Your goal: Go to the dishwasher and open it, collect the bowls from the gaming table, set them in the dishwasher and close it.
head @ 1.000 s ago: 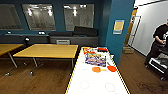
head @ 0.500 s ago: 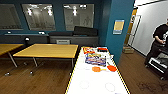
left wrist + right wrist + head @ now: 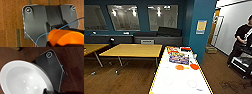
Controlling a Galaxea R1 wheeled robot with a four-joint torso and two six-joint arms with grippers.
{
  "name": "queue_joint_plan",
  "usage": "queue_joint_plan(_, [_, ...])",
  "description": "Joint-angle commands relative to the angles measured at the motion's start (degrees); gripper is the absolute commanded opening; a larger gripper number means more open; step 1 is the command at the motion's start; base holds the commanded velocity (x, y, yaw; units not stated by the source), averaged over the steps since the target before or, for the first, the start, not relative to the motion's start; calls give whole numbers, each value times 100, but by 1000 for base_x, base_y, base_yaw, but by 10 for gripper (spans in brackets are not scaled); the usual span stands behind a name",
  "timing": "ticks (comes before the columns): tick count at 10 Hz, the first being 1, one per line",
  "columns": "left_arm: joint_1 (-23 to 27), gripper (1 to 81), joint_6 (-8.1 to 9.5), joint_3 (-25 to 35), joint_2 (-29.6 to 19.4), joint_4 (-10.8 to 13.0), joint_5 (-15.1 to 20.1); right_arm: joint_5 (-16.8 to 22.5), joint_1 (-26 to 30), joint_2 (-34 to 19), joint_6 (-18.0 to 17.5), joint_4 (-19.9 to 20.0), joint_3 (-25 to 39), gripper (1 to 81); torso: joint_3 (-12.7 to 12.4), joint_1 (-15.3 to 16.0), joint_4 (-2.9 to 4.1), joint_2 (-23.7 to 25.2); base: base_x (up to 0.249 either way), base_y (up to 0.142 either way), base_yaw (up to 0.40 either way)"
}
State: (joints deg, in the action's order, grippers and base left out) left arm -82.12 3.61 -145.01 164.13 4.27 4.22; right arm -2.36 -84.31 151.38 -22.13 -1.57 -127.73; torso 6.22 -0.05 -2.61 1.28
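Stretching ahead over dark wood floor [image 3: 129, 75], the gaming table [image 3: 181, 82] carries printed boxes [image 3: 179, 67]; claw states unclear.

No text can be read: the yellow notice [image 3: 201, 26] on the blue wall and the colourful printed boxes [image 3: 178, 57] on the white gaming table [image 3: 166, 75] are too blurred to make out.

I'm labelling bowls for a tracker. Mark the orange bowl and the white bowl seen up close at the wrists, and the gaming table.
orange bowl [image 3: 65, 37], left wrist view, on its curved outer wall.
white bowl [image 3: 21, 79], right wrist view, on its inner hollow.
gaming table [image 3: 179, 80], head view, on bare white top.
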Motion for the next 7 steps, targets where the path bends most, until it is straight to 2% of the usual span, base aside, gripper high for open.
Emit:
queue_joint_plan(1, [288,10,-27,-19,-12,39,316,245,234,-62,77,-124,-49,10,0,5,0,0,-100,0,0])
queue_joint_plan(7, [279,10,-27,-501,260,47,325,245,207,140,200,-265,-488,10,0,5,0,2,-101,0,0])
